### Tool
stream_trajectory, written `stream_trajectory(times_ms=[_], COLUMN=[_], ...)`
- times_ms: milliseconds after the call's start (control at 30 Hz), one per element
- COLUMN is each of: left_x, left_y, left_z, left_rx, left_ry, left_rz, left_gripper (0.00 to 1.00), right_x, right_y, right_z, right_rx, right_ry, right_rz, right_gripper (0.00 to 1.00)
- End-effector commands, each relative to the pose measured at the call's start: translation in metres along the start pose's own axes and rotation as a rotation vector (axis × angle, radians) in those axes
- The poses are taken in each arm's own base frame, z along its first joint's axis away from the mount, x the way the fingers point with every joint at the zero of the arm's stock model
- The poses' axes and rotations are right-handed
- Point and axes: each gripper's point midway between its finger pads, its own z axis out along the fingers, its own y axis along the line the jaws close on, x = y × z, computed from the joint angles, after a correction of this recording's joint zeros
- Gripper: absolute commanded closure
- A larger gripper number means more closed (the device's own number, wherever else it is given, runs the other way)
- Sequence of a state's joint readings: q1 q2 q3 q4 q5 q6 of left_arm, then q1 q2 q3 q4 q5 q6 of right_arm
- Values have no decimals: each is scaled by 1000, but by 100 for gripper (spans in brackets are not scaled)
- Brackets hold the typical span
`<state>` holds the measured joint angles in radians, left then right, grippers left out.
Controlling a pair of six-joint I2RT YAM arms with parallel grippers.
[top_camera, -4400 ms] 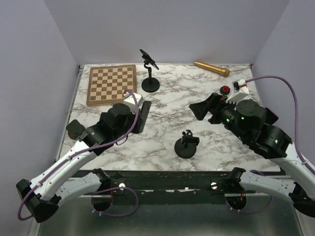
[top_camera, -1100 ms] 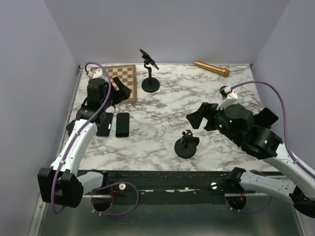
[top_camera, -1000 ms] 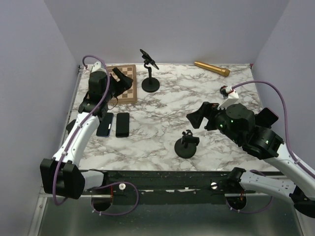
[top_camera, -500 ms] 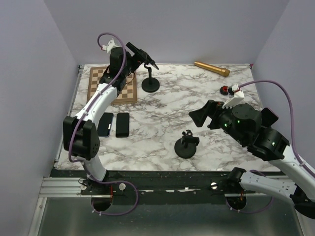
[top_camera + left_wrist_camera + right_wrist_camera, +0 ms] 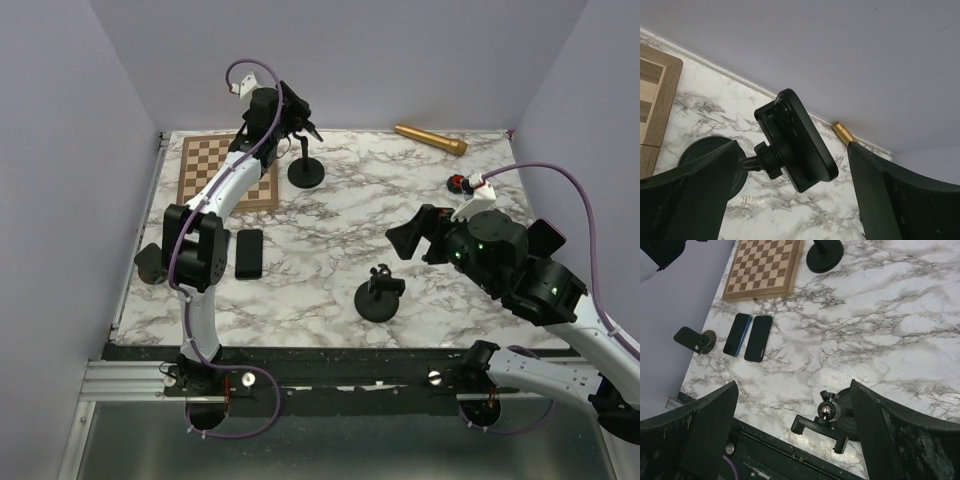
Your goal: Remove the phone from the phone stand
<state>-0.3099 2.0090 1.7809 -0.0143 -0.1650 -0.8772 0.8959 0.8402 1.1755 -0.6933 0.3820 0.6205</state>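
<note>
A black phone (image 5: 796,141) sits tilted in the clamp of the tall phone stand (image 5: 306,173) at the back of the table. My left gripper (image 5: 296,110) is raised beside it and open. In the left wrist view the phone lies between the two spread fingers (image 5: 690,192) without touching either, and the stand's round base (image 5: 705,152) shows behind the left finger. My right gripper (image 5: 410,232) hovers open at mid right, above and behind a short empty stand (image 5: 827,416) with nothing between its fingers.
Two phones lie flat at the left, one blue (image 5: 737,334) and one black (image 5: 249,254). A chessboard (image 5: 215,170) fills the back left corner. A small stand (image 5: 150,262) sits at the left edge. A gold cylinder (image 5: 430,139) and a red object (image 5: 457,183) lie on the right.
My left arm has swung from near the chessboard's front right corner to the tall stand at the back. The right arm has barely shifted.
</note>
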Motion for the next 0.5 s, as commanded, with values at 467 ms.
stream_trajectory(times_ms=[467], left_x=[-5], left_y=[-10], left_z=[8], left_rx=[-146], left_ry=[-127], left_rz=[174], left_gripper=[41], right_x=[5], right_y=[-5], right_z=[3], right_rx=[28], right_ry=[6], right_rz=[7], right_gripper=[0])
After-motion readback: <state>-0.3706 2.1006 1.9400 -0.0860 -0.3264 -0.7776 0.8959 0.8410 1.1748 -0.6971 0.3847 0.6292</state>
